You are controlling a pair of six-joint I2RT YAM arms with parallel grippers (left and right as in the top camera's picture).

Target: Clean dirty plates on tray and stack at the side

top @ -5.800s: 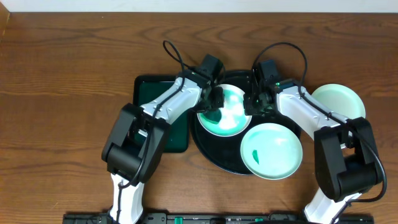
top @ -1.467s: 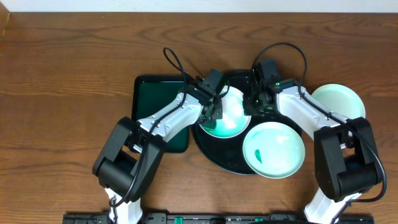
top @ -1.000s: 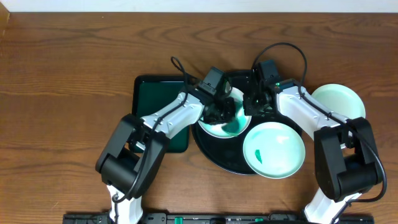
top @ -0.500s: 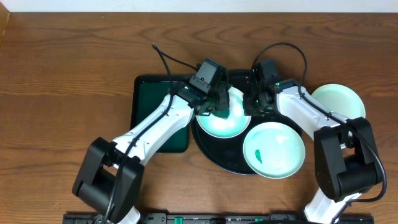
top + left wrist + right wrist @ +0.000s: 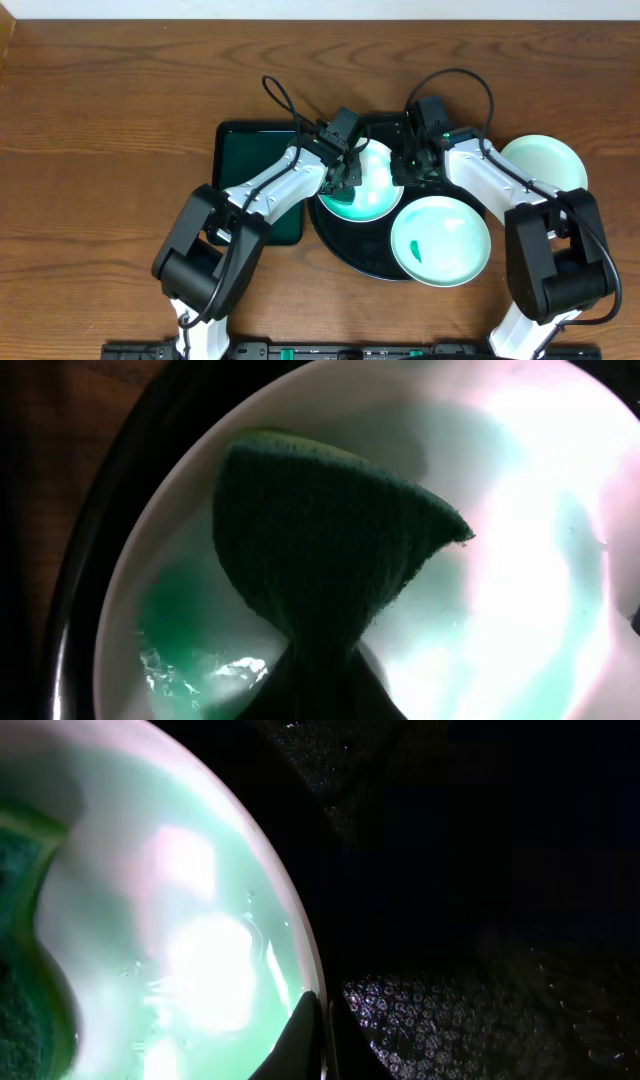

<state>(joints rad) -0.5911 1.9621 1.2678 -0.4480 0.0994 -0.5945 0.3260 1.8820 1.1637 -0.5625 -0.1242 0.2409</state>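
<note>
Pressing sponge (image 5: pixel 320 550) to plate (image 5: pixel 378 192) on the tray (image 5: pixel 342 242)
The left gripper (image 5: pixel 347 172) was clamped on the green sponge; the right gripper (image 5: pixel 321 1028) was pinched shut on the plate's rim, at the black tray's back.

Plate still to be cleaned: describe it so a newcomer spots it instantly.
Find the large round glossy black tray mid-table. Over its front-right rim lies a round shallow pale mint plate. Only this one bears a single small green smear.
</note>
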